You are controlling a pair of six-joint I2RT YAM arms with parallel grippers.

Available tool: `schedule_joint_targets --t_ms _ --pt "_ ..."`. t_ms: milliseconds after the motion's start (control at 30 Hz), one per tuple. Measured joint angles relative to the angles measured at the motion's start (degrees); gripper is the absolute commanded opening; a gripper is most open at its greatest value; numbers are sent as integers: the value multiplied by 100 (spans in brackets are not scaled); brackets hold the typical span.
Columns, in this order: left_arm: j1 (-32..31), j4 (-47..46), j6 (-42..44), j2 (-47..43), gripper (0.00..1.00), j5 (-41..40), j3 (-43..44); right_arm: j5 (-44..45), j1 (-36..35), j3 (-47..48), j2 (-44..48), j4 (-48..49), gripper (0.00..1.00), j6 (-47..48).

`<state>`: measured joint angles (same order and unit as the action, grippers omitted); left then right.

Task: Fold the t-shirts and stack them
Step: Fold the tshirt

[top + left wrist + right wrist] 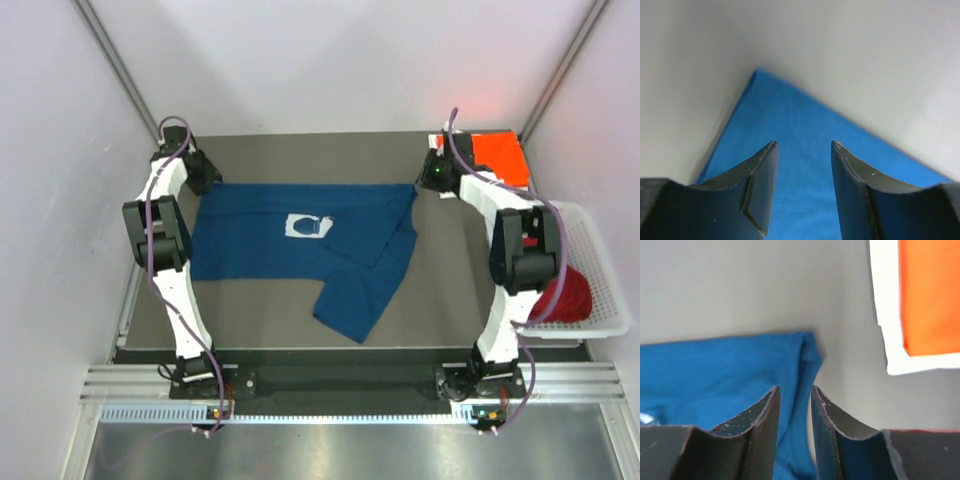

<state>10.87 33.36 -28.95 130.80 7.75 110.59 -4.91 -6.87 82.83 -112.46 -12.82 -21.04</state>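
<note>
A navy blue t-shirt (290, 250) with a small white chest print (308, 226) lies partly spread on the grey table, its right side folded over into a loose flap toward the front. My left gripper (207, 183) hovers open at the shirt's far left corner; in the left wrist view the blue cloth (805, 115) lies under the parted jaws of the gripper (804, 144). My right gripper (424, 184) is at the far right corner; its jaws (795, 388) stand narrowly open over the cloth's edge (715, 370). A folded orange-red t-shirt (497, 155) lies at the back right. A dark red t-shirt (567, 297) sits in the basket.
A white lattice basket (600, 270) stands on the table's right side. The orange-red shirt (930, 295) rests on a folded white t-shirt near the right gripper. Enclosure walls stand close behind and beside both arms.
</note>
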Motion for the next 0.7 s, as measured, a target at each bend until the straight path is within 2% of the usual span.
schedule_joint_targets --t_ms 233,333,567,700 --pt "4 -140 2 -817 52 175 -715 -214 -374 -833 1207 181 23 -321" --pt "7 -240 0 -833 52 306 -927 -514 -791 -1403 1274 476 18 -603" --pt "9 -190 -7 -673 52 247 -1250 -1029 -1731 -2474 1255 859 14 -1115" --pt "13 -144 -4 -525 53 -46 -1272 -1051 -1910 -2931 1259 1040 11 -1158"
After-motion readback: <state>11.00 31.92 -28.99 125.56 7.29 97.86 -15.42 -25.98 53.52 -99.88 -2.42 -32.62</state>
